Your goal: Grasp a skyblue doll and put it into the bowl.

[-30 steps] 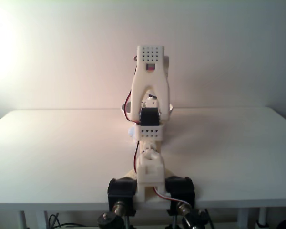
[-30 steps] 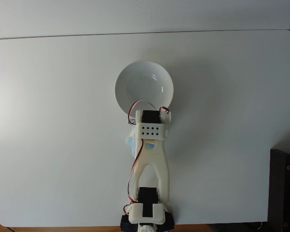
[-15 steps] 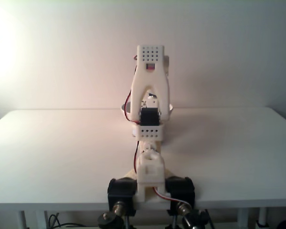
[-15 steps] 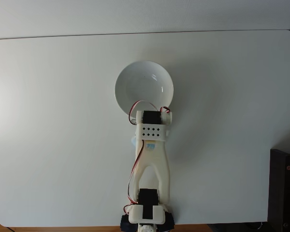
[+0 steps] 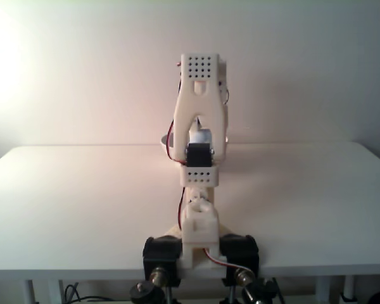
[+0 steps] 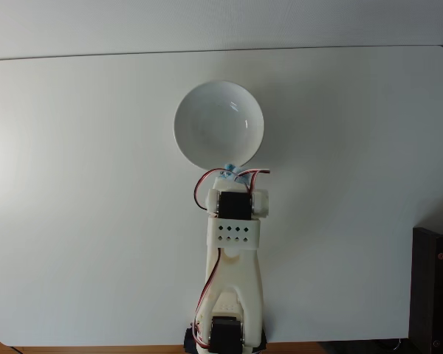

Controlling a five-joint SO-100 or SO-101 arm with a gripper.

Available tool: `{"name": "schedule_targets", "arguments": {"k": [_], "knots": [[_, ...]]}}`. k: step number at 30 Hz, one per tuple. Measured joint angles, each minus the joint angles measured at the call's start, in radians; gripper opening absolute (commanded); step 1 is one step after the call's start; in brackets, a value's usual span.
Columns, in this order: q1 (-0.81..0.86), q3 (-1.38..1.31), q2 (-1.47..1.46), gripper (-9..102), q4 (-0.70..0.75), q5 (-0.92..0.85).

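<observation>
In a fixed view from above, the white bowl (image 6: 218, 124) sits on the table beyond the arm (image 6: 235, 230). A small bit of the skyblue doll (image 6: 228, 168) peeks out at the arm's front end, right at the bowl's near rim. My gripper (image 6: 229, 172) is mostly hidden under the wrist block, and it appears shut on the doll. In a fixed view from behind, the raised arm (image 5: 199, 126) covers the gripper and the doll. A sliver of the bowl's rim (image 5: 164, 140) shows beside the arm there.
The white table (image 6: 96, 221) spreads wide on both sides of the arm. A dark box (image 6: 434, 287) stands off the table's right edge. The arm's base is clamped at the near table edge (image 5: 199, 250).
The doll left the table at the arm's left side and now rides at the arm's tip by the bowl's rim. The arm rose and drew back. The bowl sits slightly farther away.
</observation>
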Motion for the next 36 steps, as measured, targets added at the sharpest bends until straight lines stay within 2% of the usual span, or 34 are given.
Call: {"name": "schedule_targets", "arguments": {"k": [28,36], "knots": [[-0.002,0.000,0.546,1,0.017,0.003],[-0.083,-0.021,0.603,2,0.009,0.011]]}}
